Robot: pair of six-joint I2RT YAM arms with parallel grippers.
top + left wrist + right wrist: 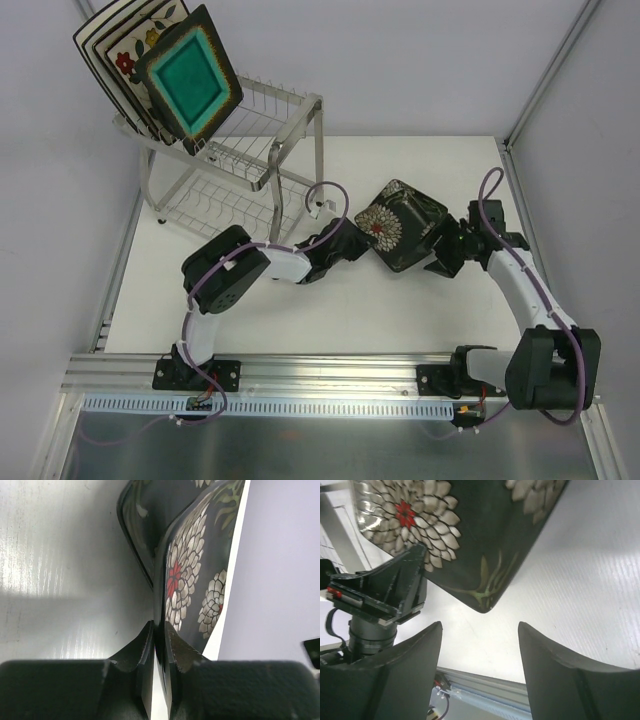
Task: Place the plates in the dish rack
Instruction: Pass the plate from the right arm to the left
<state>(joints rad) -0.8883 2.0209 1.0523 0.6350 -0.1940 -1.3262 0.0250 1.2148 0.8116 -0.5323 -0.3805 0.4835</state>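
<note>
A dark square plate with white blooms point(402, 222) hangs tilted above the table's middle. My left gripper point(360, 240) is shut on its left rim; the left wrist view shows both fingers point(175, 640) pinching the edge of the plate point(192, 570). At the plate's right corner my right gripper point(436, 258) is open. In the right wrist view its gripper point(480, 627) stands apart just below the plate's corner point(470, 540). The silver dish rack point(262, 165) stands at the far left. On its top tier stand a teal-centred plate point(190, 85), a flowered cream plate point(130, 55) and others behind.
The rack's lower tier point(225, 205) holds no plates. A grey wall runs behind the white table point(400, 310), and an aluminium rail point(330, 370) carries both arm bases along the near edge.
</note>
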